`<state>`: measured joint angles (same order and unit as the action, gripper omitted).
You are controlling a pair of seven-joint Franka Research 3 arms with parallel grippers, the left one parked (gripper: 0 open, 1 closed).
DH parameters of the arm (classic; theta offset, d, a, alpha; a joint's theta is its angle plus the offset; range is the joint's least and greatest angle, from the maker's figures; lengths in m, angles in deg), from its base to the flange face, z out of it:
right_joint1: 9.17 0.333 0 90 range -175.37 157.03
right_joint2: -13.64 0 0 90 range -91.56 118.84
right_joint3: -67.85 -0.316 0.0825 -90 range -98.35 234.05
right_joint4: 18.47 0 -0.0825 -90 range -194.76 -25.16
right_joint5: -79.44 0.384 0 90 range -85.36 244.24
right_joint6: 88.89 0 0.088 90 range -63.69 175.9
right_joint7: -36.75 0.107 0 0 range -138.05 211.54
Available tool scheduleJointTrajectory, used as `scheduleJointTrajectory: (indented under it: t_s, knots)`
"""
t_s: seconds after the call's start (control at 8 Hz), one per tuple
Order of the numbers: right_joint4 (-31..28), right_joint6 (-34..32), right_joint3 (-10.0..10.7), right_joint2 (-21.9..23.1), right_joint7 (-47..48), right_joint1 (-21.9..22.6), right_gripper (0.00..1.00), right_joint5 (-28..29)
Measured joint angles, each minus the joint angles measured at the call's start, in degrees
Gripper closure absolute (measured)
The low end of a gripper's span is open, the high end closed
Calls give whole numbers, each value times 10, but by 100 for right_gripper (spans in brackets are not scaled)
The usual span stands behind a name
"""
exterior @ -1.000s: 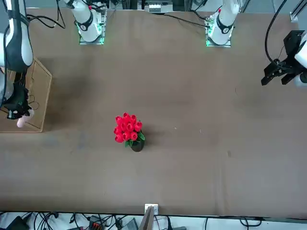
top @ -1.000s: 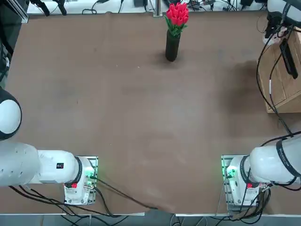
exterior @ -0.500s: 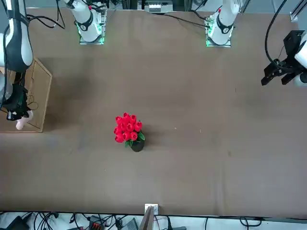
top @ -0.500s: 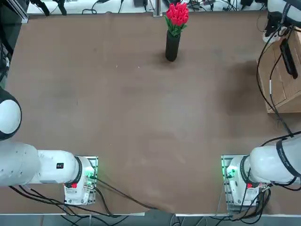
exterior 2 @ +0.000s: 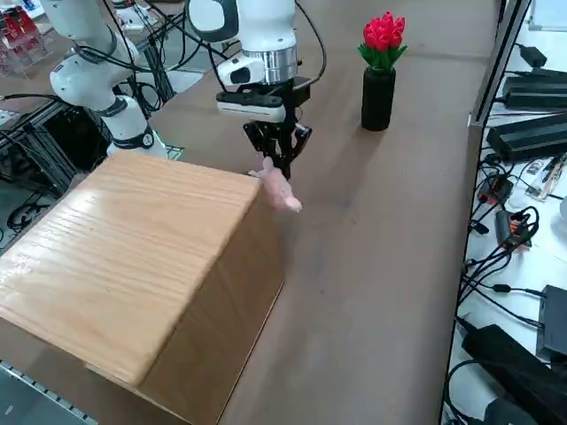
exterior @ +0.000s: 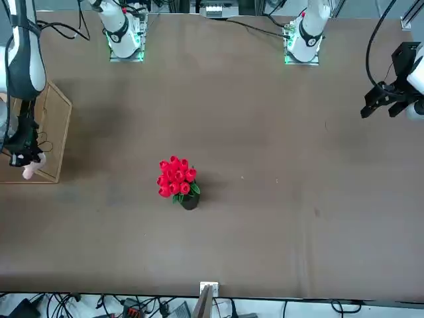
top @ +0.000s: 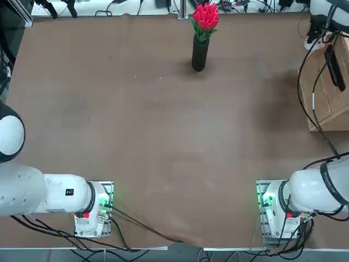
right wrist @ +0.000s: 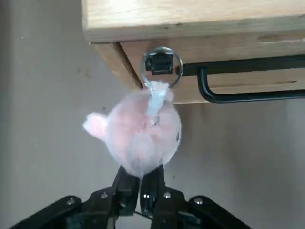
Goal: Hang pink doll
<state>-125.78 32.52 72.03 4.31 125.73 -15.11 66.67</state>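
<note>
One desk (top: 163,136). One wooden box (exterior 2: 133,257), at the desk's two o'clock from overhead. One black vase (top: 200,53) of red tulips (top: 205,16), between twelve and one. One black handle (right wrist: 252,96) on the box. One right gripper (right wrist: 141,174), by the box, pinched narrow on one pink doll (right wrist: 143,131). One metal ring (right wrist: 181,66) above the doll, at one black hook (right wrist: 160,64); threading unclear.

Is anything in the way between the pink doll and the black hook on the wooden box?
Nothing that I can see. The pink doll is in the right gripper, and its metal ring is already up around the black hook.
</note>
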Motion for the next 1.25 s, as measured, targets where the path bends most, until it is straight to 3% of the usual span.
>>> scheduleJointTrajectory:
  t_s: [0.38,0.5,1.0,1.25]
  knots:
    - [-3,1,0,0,-1,-2,89,0]
    - [-4,2,0,0,-4,-4,75,0]
    - [-1,11,-4,2,-22,-6,5,3]
    - [36,-24,-17,12,-33,-4,0,49]
